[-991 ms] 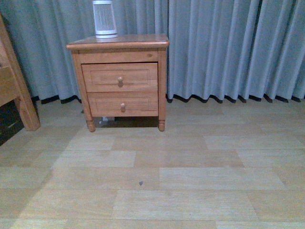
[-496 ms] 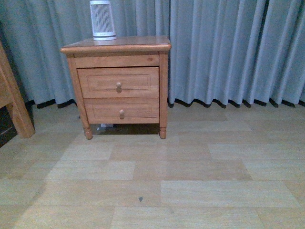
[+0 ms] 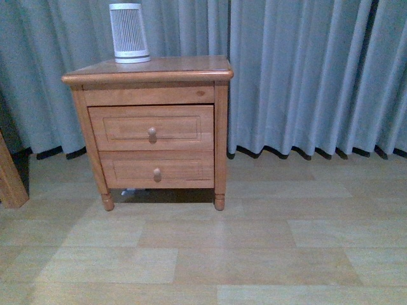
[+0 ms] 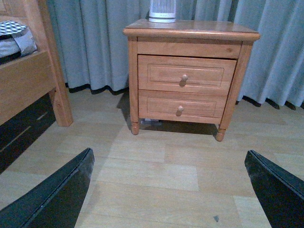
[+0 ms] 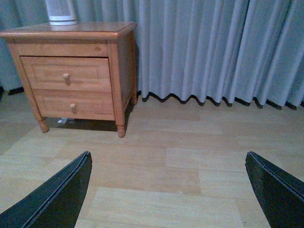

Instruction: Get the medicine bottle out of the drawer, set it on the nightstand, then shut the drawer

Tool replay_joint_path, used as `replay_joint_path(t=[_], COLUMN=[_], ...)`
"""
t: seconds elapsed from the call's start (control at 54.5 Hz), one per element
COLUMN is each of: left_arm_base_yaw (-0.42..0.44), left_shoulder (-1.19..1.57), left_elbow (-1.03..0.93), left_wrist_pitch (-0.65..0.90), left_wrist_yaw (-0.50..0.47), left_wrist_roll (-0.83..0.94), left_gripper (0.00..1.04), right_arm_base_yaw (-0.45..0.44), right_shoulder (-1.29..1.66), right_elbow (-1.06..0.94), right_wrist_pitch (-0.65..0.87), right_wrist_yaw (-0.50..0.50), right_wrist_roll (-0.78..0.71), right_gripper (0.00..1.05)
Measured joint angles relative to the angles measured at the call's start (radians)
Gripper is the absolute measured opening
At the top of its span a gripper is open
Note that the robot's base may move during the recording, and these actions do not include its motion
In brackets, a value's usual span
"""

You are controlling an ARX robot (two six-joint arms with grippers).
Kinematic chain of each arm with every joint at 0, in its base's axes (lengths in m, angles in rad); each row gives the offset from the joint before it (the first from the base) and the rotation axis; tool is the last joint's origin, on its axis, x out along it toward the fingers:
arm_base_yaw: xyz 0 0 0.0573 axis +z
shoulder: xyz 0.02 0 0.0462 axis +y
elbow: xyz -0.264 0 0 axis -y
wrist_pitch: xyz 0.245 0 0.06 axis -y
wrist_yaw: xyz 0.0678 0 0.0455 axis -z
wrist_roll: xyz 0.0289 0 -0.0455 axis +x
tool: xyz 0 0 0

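Nothing is judged done yet — the drawer (image 3: 151,128) is shut and no bottle is seen on the nightstand (image 3: 191,65). The left gripper (image 4: 168,164) and right gripper (image 5: 167,164) are spread wide, empty.

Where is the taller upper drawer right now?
In the front view, the drawer sits shut in the nightstand, left of centre, above the lower drawer.
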Motion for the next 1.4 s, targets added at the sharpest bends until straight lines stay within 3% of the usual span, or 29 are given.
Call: replay_joint_path(t=[0.991,1.065,1.138,1.303,1.395], left_arm_base_yaw=[0.006,0.064,0.084,0.021,-0.037], left_shoulder=[0.011,0.155,0.422,1.040,1.303], left_elbow=[0.003,0.090,0.214,0.601,0.737], left_wrist_pitch=[-0.012,-0.152,-0.063,0.348,0.446], left_wrist_yaw=[0.021,0.206,0.307,0.246,0.227], left_wrist_roll=[-0.011,-0.095,-0.156,-0.174,-0.174], left_gripper=[0.98,0.98,0.98,0.98,0.98], right_arm_base_yaw=[0.000,0.000,0.000,0.000,0.000], right_shoulder=[0.001,0.001,0.001,0.001,0.001], right_elbow=[0.000,0.000,0.000,0.000,0.000], right_wrist_pitch=[0.000,0.000,0.000,0.000,0.000], right_wrist_yaw=[0.000,0.000,0.000,0.000,0.000], right_wrist_roll=[0.000,0.000,0.000,0.000,0.000], right_gripper=[0.98,0.98,0.98,0.98,0.98])
